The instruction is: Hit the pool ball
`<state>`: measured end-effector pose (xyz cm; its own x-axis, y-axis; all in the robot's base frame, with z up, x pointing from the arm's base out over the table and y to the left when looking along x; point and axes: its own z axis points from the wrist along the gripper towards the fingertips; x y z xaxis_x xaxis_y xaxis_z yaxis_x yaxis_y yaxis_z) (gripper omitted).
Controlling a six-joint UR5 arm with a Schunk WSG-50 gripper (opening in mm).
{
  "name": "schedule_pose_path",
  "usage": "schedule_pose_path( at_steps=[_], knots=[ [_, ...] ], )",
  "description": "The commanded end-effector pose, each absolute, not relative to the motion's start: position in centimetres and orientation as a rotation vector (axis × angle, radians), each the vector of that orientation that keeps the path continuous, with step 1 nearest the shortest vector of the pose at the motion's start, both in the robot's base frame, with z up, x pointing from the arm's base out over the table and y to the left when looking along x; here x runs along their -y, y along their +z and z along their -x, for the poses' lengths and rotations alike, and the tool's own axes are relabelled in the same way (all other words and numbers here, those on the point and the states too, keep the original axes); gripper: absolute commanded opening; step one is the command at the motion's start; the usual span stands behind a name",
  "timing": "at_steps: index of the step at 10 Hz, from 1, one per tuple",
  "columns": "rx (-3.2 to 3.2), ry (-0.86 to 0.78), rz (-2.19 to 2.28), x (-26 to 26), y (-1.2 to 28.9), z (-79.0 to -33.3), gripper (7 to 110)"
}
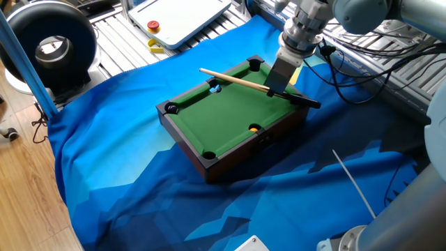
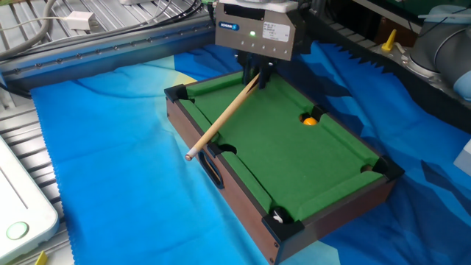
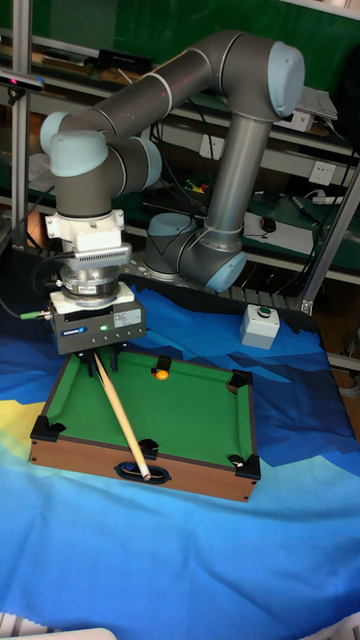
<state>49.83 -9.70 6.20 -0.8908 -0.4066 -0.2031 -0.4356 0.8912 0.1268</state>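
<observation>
The miniature pool table [image 1: 230,115] [image 2: 294,158] [image 3: 190,410] has green felt and a dark wooden frame, and stands on a blue cloth. My gripper [image 1: 276,86] [image 2: 257,73] [image 3: 96,351] hangs over one end of the table, partly open around a wooden cue stick [image 1: 233,79] [image 2: 221,118] [image 3: 122,418]. The cue slants across the felt, and its pale tip juts past a long rail. Its dark butt end sticks out behind the gripper in one fixed view. The pool ball is hidden: no black ball shows on the felt in any view.
An orange-yellow ball [image 1: 254,128] [image 2: 310,121] [image 3: 161,373] lies by a side pocket. Blue cloth shows through the opposite side pocket. A black ring-shaped device [image 1: 49,42] and a white tray [image 1: 185,17] stand beyond the cloth. A white button box [image 3: 262,325] stands behind the table.
</observation>
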Motion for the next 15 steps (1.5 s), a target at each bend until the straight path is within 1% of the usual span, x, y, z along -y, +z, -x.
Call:
schedule_pose_path(
  at_steps=[1, 3, 4, 6, 8, 9, 10, 11, 13, 14, 15],
  knots=[
    [-2.868, 0.271, 0.685, 9.6, 6.4, -50.0, 44],
    [-2.862, 0.229, 0.745, 10.5, 6.7, -50.0, 44],
    [-2.866, 0.185, 0.794, 11.4, 7.2, -49.9, 66],
    [-2.897, 0.145, 0.799, 12.1, 8.5, -49.7, 66],
    [-2.935, 0.131, 0.766, 12.5, 10.6, -49.7, 66],
    [-2.965, 0.136, 0.681, 12.4, 11.7, -49.9, 66],
    [-3.004, 0.189, 0.521, 11.4, 12.8, -50.1, 66],
    [-3.039, 0.203, 0.397, 10.8, 13.8, -50.4, 66],
    [-3.099, 0.147, 0.149, 10.6, 16.0, -51.0, 66],
    [-3.111, 0.152, 0.004, 9.8, 16.8, -51.3, 66],
    [-3.111, 0.156, -0.101, 9.1, 17.2, -51.7, 44]
  ],
)
